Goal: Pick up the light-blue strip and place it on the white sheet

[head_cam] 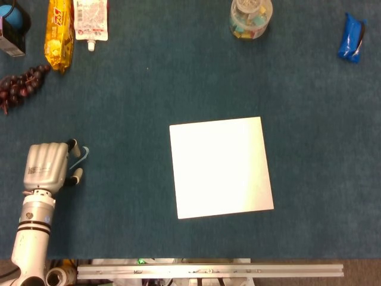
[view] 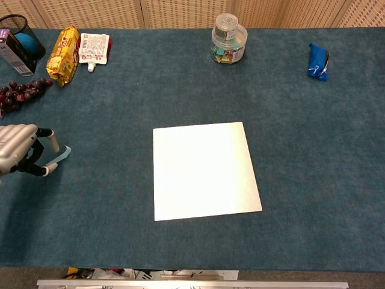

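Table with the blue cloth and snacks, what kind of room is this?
Probably a robot test lab, not a kitchen. A robot left hand works over a cloth-covered table laid out with mixed props: grapes, a snack bag, a jar. A metal rail runs along the near edge.

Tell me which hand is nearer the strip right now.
Left. The left hand is right at the strip, its fingers closing around it at the table's left side. The right hand shows in neither view, so its distance cannot be judged.
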`<state>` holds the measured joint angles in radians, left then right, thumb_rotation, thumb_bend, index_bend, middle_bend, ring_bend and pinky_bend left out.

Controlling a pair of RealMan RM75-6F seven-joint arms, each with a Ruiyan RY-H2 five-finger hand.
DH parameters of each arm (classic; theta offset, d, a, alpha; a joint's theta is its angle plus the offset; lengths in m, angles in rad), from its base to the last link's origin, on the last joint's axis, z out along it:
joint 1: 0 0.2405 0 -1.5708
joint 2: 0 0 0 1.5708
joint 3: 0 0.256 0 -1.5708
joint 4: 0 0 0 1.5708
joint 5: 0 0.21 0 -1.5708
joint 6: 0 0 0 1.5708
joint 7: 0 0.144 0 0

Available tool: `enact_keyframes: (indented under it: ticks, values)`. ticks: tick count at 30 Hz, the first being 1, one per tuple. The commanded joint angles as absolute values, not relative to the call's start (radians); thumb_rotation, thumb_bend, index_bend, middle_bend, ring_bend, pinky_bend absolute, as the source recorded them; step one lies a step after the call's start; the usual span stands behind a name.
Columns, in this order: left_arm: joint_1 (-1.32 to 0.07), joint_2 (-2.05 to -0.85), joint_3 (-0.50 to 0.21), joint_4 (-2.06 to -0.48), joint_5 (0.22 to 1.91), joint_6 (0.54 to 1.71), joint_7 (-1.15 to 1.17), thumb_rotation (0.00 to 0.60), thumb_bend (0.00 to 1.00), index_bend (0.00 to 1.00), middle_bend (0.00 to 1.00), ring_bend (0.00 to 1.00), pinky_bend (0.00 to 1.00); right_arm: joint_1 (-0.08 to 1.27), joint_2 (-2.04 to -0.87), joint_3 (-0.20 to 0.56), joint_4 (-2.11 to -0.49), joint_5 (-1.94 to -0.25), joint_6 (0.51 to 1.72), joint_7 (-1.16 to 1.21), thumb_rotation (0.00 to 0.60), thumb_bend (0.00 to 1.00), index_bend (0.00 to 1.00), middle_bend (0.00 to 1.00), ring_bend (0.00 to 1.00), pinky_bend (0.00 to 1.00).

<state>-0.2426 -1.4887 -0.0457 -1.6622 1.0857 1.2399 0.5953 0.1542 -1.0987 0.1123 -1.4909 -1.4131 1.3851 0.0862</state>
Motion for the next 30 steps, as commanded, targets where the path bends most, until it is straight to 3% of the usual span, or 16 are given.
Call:
enact_keyframes:
  ticks: [1, 30]
  values:
    - [-0.247, -1.494, -0.045, -1.659, 1.074, 1.238, 0.604, 0.527, 0.26, 0.45, 0.85, 0.98, 1.0, 0.153, -1.099, 0.112, -1.488, -1.414, 1.387, 0.09, 0.6, 0.23, 0.51, 0.59, 0.67, 0.69]
    - [-0.273, -1.547, -0.058, -1.602, 0.989, 1.24, 0.598, 0.505, 0.28, 0.51, 0.87, 1.0, 1.0, 0.135, -1.097, 0.109, -1.47, -1.424, 1.406, 0.119, 0.6, 0.23, 0.51, 0.59, 0.67, 0.69]
